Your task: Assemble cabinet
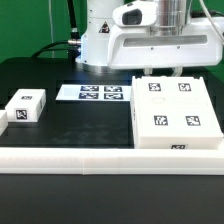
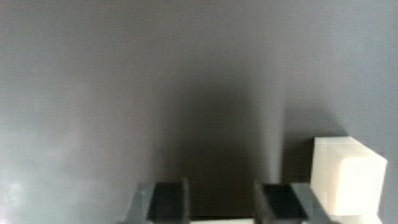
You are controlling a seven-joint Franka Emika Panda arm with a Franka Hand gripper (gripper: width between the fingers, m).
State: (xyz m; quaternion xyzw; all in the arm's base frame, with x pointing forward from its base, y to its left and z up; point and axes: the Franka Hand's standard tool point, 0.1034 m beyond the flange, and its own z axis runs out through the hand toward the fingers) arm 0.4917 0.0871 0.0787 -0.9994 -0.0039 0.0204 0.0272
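Cabinet assembly is judged to be at an early step. The large white tagged box is seen lying on the black counter at the exterior view's right, its near side just beside the white rail that runs along the near edge. No loose part is seen joined to it. The arm is poised over the far side of the box. In the wrist view the fingers are seen narrowly parted with dark counter and, at the bottom, a white edge between them, so nothing is grasped. A white piece is seen just beside one finger; whether it is a corner of the box or a separate part cannot be told.

The step in hand is taken to be an approach for a grasp or a push. For the next move, the fingers would probably have to be centred on the chosen part before being closed, and the present gap looks wide enough for a thin white edge.

A small white tagged block lies well apart at the exterior view's left. The marker board lies between it and the box, somewhat farther back. Nothing is seen blocking the arm, though travel toward the near side is limited by the rail.
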